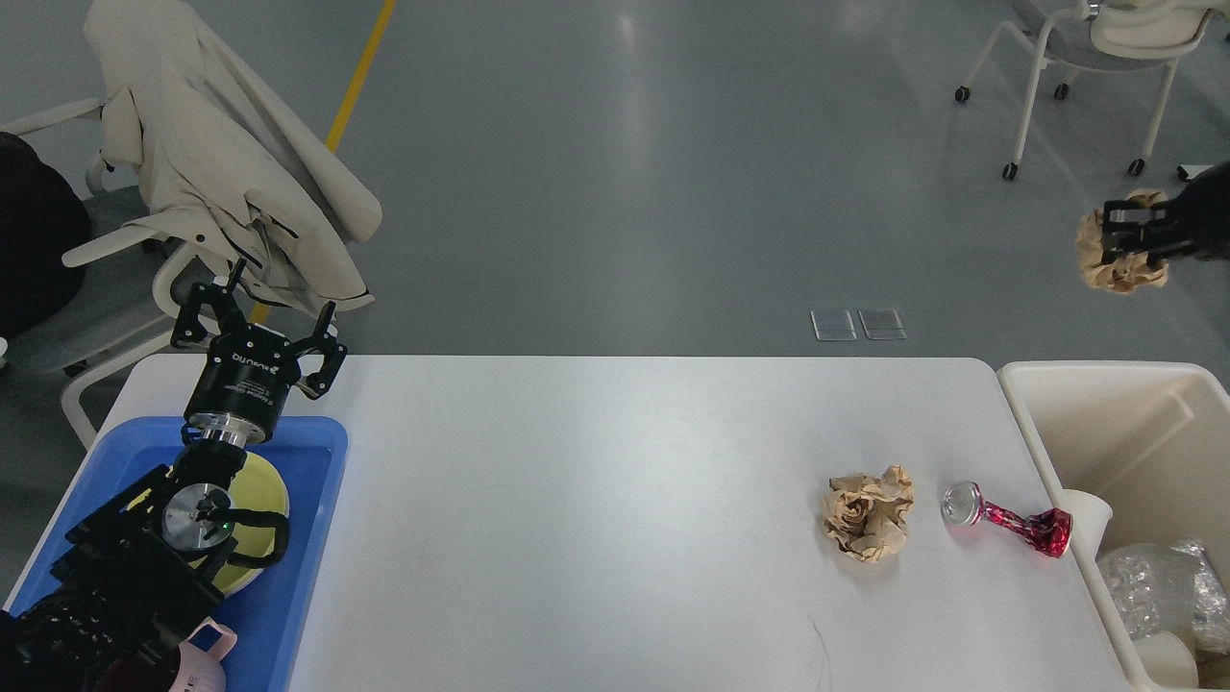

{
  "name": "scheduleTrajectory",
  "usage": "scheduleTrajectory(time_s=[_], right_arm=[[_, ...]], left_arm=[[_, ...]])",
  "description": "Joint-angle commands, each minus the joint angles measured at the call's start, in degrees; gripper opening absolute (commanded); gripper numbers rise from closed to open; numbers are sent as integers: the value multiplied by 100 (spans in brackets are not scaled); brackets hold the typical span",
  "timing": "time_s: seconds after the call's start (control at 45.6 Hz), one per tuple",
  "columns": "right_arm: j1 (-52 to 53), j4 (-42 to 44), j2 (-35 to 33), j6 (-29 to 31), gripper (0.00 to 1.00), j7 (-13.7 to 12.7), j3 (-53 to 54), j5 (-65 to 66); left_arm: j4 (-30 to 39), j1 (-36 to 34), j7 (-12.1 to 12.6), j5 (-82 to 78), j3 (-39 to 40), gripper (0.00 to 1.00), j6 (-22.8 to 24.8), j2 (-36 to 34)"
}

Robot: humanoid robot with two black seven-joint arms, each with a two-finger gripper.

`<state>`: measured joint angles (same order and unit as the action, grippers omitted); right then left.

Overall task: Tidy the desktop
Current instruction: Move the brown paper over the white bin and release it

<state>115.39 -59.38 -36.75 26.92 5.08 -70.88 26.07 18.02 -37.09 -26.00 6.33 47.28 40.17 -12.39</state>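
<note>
The white desktop (596,500) fills the lower view. On it at the right lie a crumpled brown paper ball (868,515) and a red-stemmed glass. My left gripper (279,293) is open and empty, raised over the far left corner above the blue tray (307,538). My right gripper (1119,235) is at the far right, high above the cream bin (1057,423), shut on another crumpled brown paper ball (1105,274).
The blue tray holds a yellow plate (269,495) and a pink item (207,654) at its near end. The cream bin holds a white cup (1086,514) and clear plastic wrap (1153,586). Chairs stand behind the table, one draped with a beige coat (221,154).
</note>
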Motion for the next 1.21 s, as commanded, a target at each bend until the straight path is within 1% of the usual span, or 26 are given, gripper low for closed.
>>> scheduleTrajectory(time_s=[0.0,0.044,0.088,0.11,0.219,0.285,0.373,0.438,0.504,0.592,0.657,0.745,0.811,0.855,0.898,0.942,1.052,1.074,1.118,1.14,1.161,1.183], right_arm=[[2660,-662,-122,1752,0,712,-198,934],[3215,-750,-87,2333,0,1020,-145,1093],[3603,-777,-87,2773,0,1188,-101,1128],[3717,-769,-87,2808,0,1232,-84,1129],[3684,-716,-122,2808,0,1250,-145,1251],[3360,-672,-201,2801,0,1233,-233,1418],[2552,-418,-587,2214,0,1206,-373,1533],[1665,-23,-816,1433,0,1189,-549,1551],[401,548,-957,440,0,1189,-637,1551],[-1523,1558,-1036,-887,0,1189,-523,1472],[-2991,2227,-1001,-1547,0,1180,-191,1148],[-4934,2904,-808,-2005,0,1180,548,85],[-6209,3527,-396,-2304,0,1154,1014,-434],[-6860,4072,-88,-2472,0,1101,1286,-620],[-7327,4521,158,-2525,0,1057,1532,-656],[-7653,4777,317,-2516,0,1039,1744,-656],[-7804,4813,423,-2516,0,961,1929,-638],[-7813,4813,423,-2516,2,952,1929,-638],[-7813,4821,432,-2516,15,934,1929,-638],[-7813,4821,432,-2516,31,934,1929,-638],[-7813,4821,432,-2516,64,934,1938,-638],[-7804,4813,432,-2507,100,925,1938,-638]], left_arm=[[0,0,-1,0,0,100,0,-1],[0,0,-1,0,0,100,0,-1],[0,9,-1,0,0,100,0,-1],[0,0,-1,0,0,100,0,-1],[0,0,-1,0,0,100,0,-1],[0,0,-1,0,0,100,0,-1],[0,0,-1,0,0,100,0,-1],[0,0,-1,0,0,100,0,-1],[0,0,-1,0,0,100,0,-1],[0,0,-1,0,0,100,0,-1],[0,0,-1,0,0,100,0,-1],[0,0,-1,0,0,100,0,-1],[0,0,-1,0,0,100,0,-1],[0,0,-10,0,0,100,0,-1],[0,0,-10,0,0,100,0,-1],[0,0,-10,0,0,100,0,-1],[0,0,-10,0,0,100,0,-1],[0,0,-10,0,0,100,0,-1],[0,0,-10,0,0,100,0,-1],[0,0,-10,0,0,100,0,-1],[0,0,-10,0,0,100,0,-1],[0,0,-10,0,0,100,0,-1]])
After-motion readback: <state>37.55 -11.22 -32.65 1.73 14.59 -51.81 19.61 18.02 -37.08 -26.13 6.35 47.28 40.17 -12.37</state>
